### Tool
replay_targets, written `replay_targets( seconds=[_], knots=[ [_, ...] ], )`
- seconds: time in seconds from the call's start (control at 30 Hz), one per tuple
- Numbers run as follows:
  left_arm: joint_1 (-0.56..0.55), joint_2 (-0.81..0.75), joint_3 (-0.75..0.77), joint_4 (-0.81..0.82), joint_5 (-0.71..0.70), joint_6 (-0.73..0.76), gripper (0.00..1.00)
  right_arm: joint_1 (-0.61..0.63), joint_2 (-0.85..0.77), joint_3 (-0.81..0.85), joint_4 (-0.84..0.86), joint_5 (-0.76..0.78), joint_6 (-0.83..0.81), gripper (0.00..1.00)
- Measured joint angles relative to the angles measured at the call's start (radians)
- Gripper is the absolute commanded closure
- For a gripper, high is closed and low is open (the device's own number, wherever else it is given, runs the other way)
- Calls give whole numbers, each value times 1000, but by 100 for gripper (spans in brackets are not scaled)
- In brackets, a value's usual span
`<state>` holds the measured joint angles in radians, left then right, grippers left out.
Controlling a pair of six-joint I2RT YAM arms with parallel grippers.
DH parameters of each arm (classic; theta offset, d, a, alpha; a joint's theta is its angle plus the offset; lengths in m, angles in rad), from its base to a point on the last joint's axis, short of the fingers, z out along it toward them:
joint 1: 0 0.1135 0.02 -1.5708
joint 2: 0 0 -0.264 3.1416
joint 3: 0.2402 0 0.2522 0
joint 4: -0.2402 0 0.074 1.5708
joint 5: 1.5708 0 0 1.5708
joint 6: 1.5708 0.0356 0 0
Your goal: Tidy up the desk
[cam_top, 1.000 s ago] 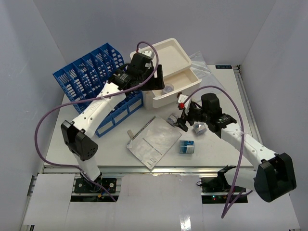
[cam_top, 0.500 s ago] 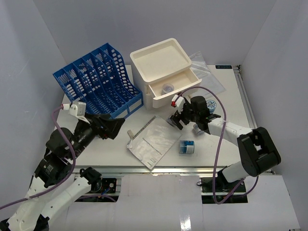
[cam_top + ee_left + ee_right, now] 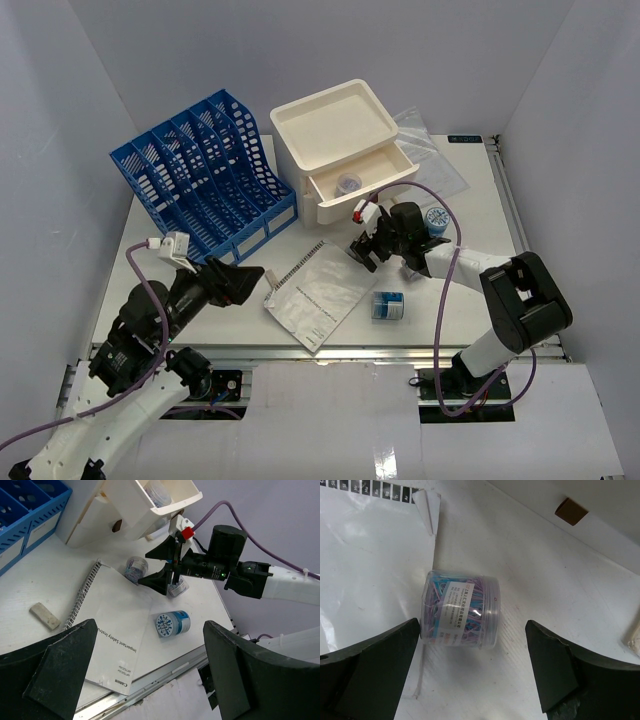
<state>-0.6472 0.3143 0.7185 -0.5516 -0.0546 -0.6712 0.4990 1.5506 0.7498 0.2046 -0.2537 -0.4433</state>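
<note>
The desk (image 3: 490, 215) is lying flat under everything, just beyond the arm bases, its long axis running left to right in the overhead view and its surface facing up.

The step in hand appears to be picking up a clear jar of coloured clips (image 3: 460, 611). The jar is lying on its side at the corner of a booklet (image 3: 318, 293), its long axis running across the right wrist view.

The right gripper (image 3: 146, 569) is hovering over the jar with its fingers spread wide on either side, gripping nothing.

The left gripper (image 3: 243, 277) is hanging well back at the near left, also spread wide and empty.

The next move likely calls for lowering, closing on the jar's two ends, then carrying it to the open drawer (image 3: 365, 178) of the white drawer box (image 3: 335, 125).
</note>
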Motion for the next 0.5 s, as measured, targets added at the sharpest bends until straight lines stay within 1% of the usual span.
replay_targets(
  seconds=[0.07, 0.17, 0.27, 0.4, 0.5],
  knots=[
    [0, -4, -13, 6, 3, -13, 2, 2, 8, 0, 10, -4, 3, 11],
    [0, -14, -47, 14, 11, -39, 2, 6, 15, 0, 10, -6, 12, 19],
    [0, -32, -76, 13, 17, -61, 2, 7, 16, 0, 11, -10, 17, 30],
    [0, -63, -98, 15, 21, -88, 2, 7, 16, 0, 12, -17, 19, 49],
    [0, -82, -105, 18, 22, -104, 2, 7, 16, 0, 9, -25, 21, 59]
  ],
)
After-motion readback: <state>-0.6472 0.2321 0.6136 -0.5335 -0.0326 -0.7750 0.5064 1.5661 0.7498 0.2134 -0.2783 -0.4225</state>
